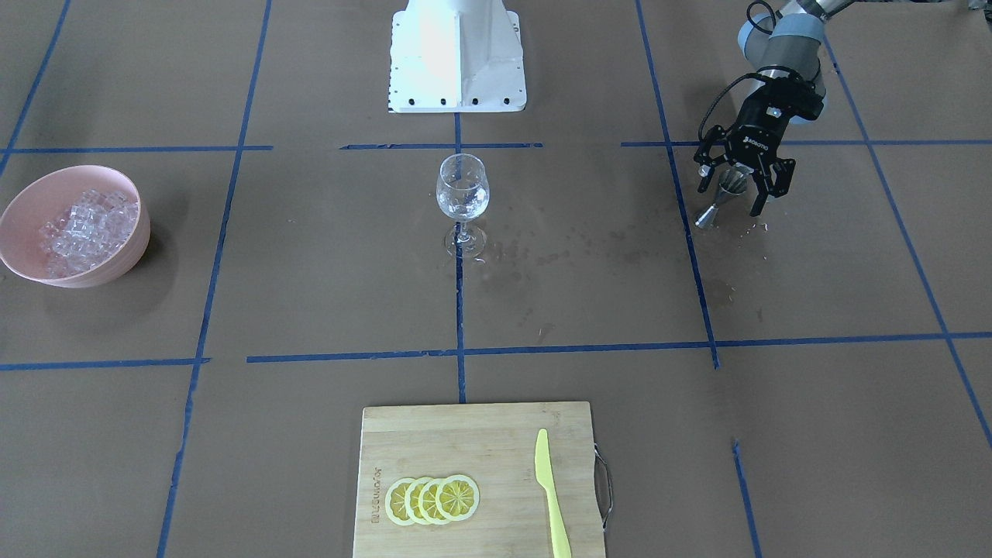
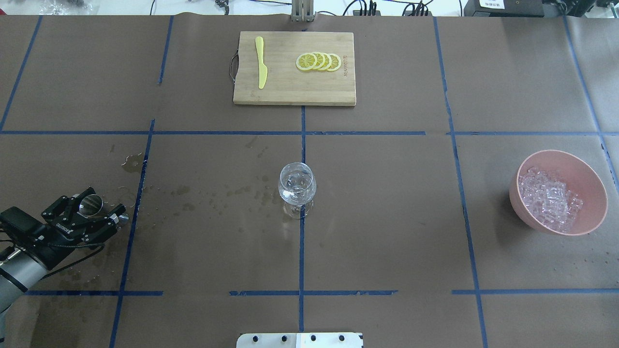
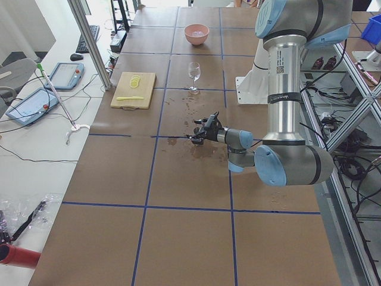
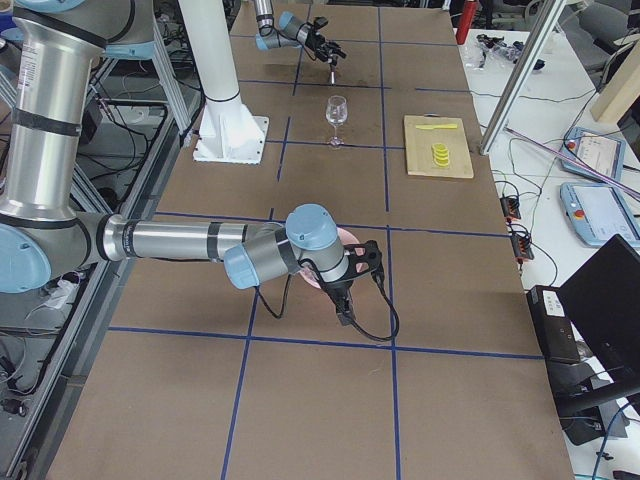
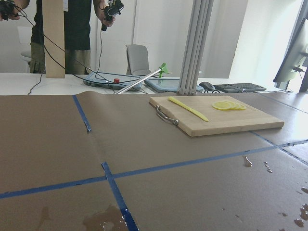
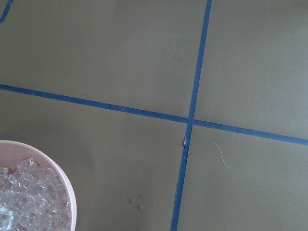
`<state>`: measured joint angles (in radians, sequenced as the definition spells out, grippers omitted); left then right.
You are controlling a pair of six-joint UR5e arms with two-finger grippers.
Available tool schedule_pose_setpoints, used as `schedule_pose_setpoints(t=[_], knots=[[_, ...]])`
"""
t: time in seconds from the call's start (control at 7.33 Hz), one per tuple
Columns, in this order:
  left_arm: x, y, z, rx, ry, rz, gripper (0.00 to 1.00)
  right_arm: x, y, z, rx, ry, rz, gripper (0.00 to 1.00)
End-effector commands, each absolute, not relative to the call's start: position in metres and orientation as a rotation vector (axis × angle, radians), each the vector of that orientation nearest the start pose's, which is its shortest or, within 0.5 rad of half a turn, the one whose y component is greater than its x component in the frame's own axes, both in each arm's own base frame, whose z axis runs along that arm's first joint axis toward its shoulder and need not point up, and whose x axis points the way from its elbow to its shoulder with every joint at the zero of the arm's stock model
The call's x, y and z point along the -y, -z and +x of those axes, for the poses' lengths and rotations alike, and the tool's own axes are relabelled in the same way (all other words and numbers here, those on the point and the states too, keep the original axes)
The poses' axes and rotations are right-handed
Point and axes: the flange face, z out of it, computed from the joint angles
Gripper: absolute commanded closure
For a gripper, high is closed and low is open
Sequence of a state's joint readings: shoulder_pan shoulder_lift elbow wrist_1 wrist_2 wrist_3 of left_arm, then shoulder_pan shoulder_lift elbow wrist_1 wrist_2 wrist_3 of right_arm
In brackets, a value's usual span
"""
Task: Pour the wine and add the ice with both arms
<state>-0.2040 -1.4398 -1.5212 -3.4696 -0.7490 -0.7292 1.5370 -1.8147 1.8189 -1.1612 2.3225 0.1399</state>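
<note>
Straddling the upright metal jigger (image 2: 90, 204), left gripper (image 1: 731, 198) has its fingers spread, not clamped. Right gripper (image 4: 345, 312) hangs by the pink bowl (image 2: 594, 193); its fingers are open. Ice (image 2: 549, 199) sits heaped in that bowl, well apart from the wine glass (image 2: 297, 187) at table centre.

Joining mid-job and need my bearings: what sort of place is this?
Likely a robotics lab, not a bar: a brown-papered table gridded with blue tape, a white robot pedestal, and teach pendants on the side bench.
</note>
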Motion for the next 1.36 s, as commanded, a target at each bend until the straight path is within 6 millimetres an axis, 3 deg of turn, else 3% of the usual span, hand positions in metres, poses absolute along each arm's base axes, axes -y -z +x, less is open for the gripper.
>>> schedule_pose_setpoints(t=[0.0,0.27,0.41,0.55,0.82,1.09,1.23], knots=[[0.281,-0.532,0.328,-1.066,0.229,1.321,0.0,0.412,-0.599,0.051,0.772,0.055,0.329,0.0],[0.278,-0.497,0.317,-1.074,0.188,1.417,0.0,0.414,-0.597,0.051,0.774,0.045,0.329,0.0],[0.281,-0.496,0.312,-1.061,0.168,1.431,0.0,0.414,-0.597,0.051,0.773,0.047,0.33,0.0],[0.3,-0.495,0.298,-1.053,0.13,1.445,0.0,0.414,-0.597,0.051,0.774,0.045,0.329,0.0],[0.358,-0.495,0.244,-0.963,-0.039,1.48,0.0,0.416,-0.596,0.051,0.774,0.047,0.332,0.0],[0.428,-0.495,0.179,-0.895,-0.198,1.333,0.0,0.417,-0.596,0.051,0.774,0.048,0.332,0.0],[0.475,-0.476,0.14,-0.87,-0.232,1.244,0.0,0.417,-0.596,0.051,0.774,0.048,0.332,0.0]])
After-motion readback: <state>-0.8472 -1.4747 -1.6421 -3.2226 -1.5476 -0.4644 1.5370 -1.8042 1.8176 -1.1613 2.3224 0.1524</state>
